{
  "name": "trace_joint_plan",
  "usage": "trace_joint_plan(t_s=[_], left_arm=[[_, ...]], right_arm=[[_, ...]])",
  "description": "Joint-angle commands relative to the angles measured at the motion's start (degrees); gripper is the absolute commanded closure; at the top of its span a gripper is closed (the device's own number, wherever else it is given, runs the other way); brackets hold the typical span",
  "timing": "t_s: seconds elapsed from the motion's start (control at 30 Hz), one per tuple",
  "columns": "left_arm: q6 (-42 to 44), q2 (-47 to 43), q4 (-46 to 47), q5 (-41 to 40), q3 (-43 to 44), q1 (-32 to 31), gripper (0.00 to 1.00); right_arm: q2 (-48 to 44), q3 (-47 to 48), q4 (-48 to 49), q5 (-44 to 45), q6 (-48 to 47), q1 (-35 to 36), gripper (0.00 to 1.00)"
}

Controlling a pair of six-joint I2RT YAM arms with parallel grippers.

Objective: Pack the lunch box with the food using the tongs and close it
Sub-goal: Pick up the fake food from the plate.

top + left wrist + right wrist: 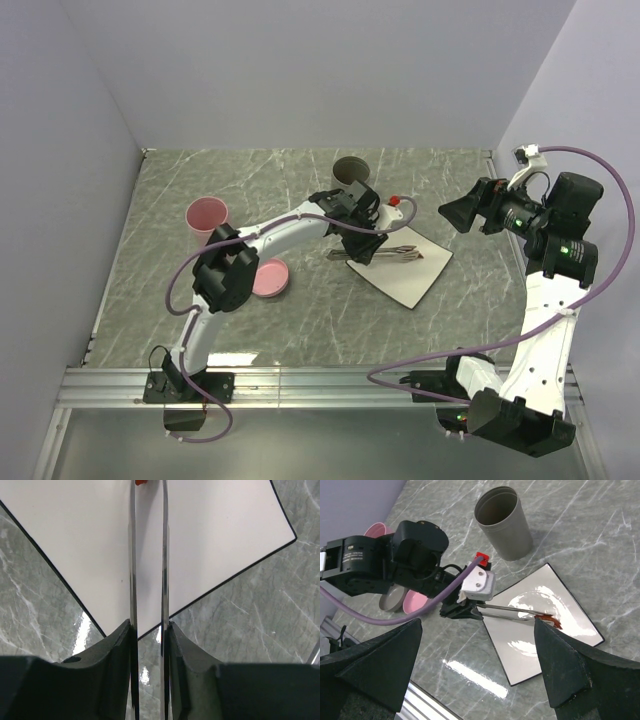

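Left wrist view: the tongs run straight out over the white square plate, their two thin arms near parallel with a narrow gap between. The left gripper is clenched on them, one of its fingers pressed against the outside of each arm. A red sausage lies on the plate at the tongs' tips; whether the tips pinch it cannot be told.

The plate sits on the grey marbled desk, set cornerwise. A grey cup stands upright just beyond the plate's far corner. A pink cup and a pink round dish lie well to the left, beside the left arm's forearm.

The right gripper hangs above the desk to the right of the plate, fingers spread wide and grasping nothing.
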Motion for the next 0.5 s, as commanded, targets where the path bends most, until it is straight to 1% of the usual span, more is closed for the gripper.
trace_joint_plan(t_s=[0.0, 0.2, 0.33, 0.47], left_arm=[[-1.2, -7.2, 2.4, 0.2, -0.9, 0.3, 0.76], [-2.3, -12.0, 2.5, 0.7, -2.9, 1.6, 0.76], [-2.2, -13.8, 2.1, 0.5, -3.1, 2.2, 0.77], [-3.3, -15.6, 1.8, 1.5, -2.0, 4.5, 0.77]], right_arm=[[-0.3, 0.5, 1.7, -1.1, 0.5, -0.5, 0.00], [-0.3, 0.3, 1.9, -1.1, 0.6, -0.5, 0.00], [-0.2, 0.5, 1.9, -1.1, 0.6, -0.5, 0.00], [0.2, 1.2, 1.3, -1.0, 0.4, -0.5, 0.00]])
